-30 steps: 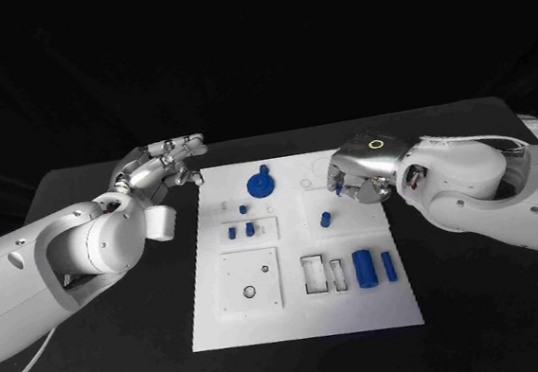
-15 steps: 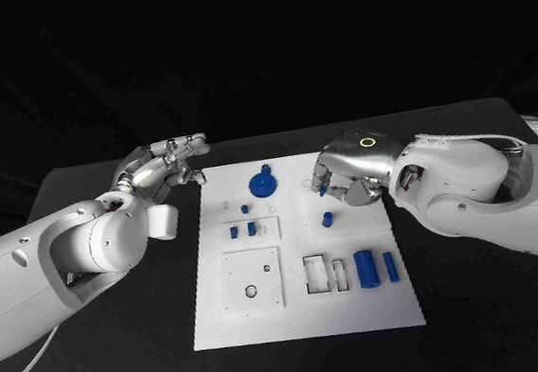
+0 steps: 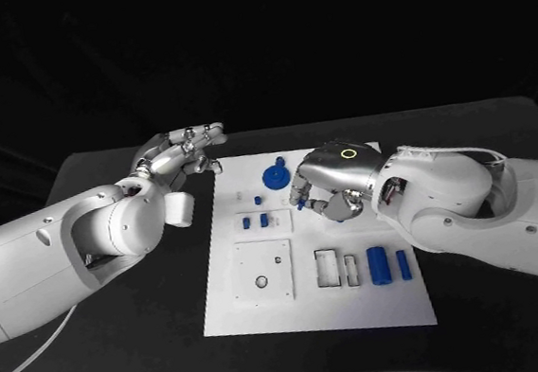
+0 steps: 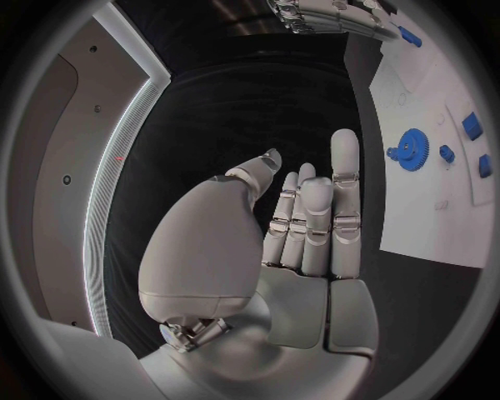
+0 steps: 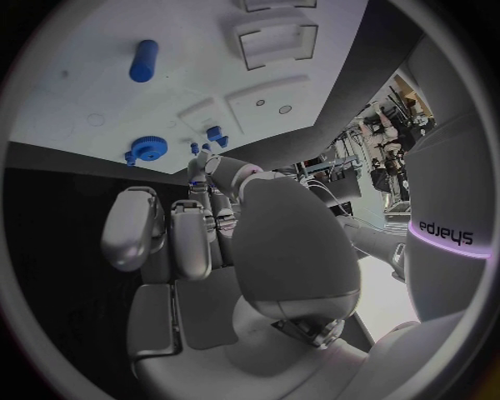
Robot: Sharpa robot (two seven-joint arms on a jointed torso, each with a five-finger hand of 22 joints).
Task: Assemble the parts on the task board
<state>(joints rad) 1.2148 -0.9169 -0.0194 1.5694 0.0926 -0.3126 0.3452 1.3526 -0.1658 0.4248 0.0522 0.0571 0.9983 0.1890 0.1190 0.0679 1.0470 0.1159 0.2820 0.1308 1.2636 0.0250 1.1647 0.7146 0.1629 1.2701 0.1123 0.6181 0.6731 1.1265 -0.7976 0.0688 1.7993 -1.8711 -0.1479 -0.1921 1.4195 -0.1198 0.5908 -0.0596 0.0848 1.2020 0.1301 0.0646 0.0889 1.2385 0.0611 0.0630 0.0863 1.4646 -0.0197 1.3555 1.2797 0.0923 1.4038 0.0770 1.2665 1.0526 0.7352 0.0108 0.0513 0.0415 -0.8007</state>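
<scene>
The white task board [image 3: 319, 307] lies mid-table. On it are a blue gear [image 3: 274, 177], two small blue blocks [image 3: 256, 220], a thick blue cylinder [image 3: 378, 263] and a thin blue pin [image 3: 403, 263]. My right hand [image 3: 325, 182] hovers over the board's middle, just right of the gear, and pinches a small blue peg [image 5: 195, 167] between thumb and finger. My left hand [image 3: 188, 151] hangs by the board's far left corner with its fingers straight and apart, holding nothing. From the left wrist, the gear lies off to the right of the left hand [image 4: 302, 225].
A raised white square block with a hole [image 3: 262, 271] and two rectangular slots [image 3: 328, 266] sit on the board's near half. Black table [image 3: 129, 352] lies on both sides of the board. The big white forearms flank it.
My right hand has carried the blue peg leftward from the board's right half to its middle, near the gear. The camera has shifted. My left hand stays by the far left corner.
</scene>
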